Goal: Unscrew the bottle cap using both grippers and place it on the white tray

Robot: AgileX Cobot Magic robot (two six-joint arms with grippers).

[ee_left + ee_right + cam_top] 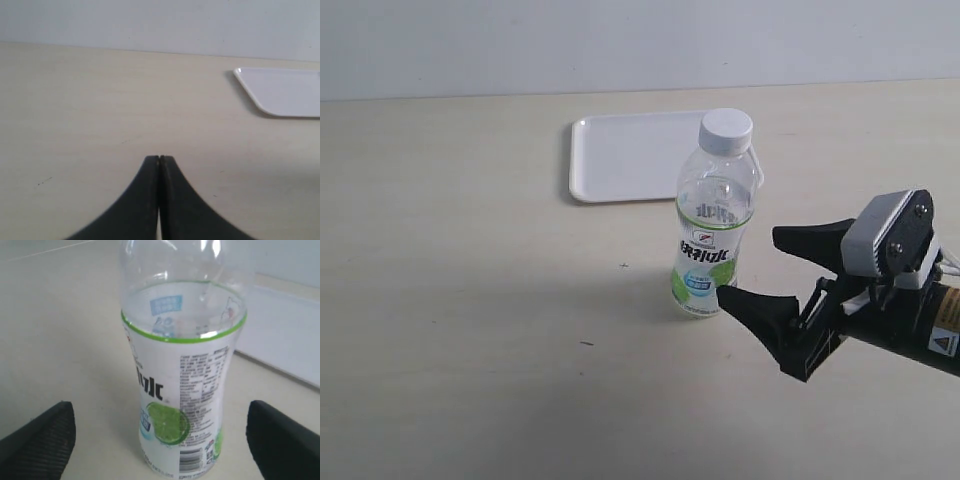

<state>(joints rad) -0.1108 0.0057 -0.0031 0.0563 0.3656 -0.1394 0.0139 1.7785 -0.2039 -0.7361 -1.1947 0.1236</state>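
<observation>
The clear bottle (713, 235) with a green and white label stands upright on the table, and the white bottle cap (726, 128) sits on its neck. Just behind it lies the white tray (620, 160), with nothing on it. My right gripper (748, 265) is open, low and to the right of the bottle, with its fingers pointing at the bottle's lower half. In the right wrist view the bottle (180, 390) stands just beyond the spread fingertips (55, 435), untouched, and the cap is out of frame. My left gripper (159, 159) is shut on nothing over bare table and does not appear in the exterior view.
The pale table runs back to a white wall. In the left wrist view a corner of the tray (285, 92) lies well ahead of the shut fingers. In the right wrist view the tray's edge (285, 335) is behind the bottle.
</observation>
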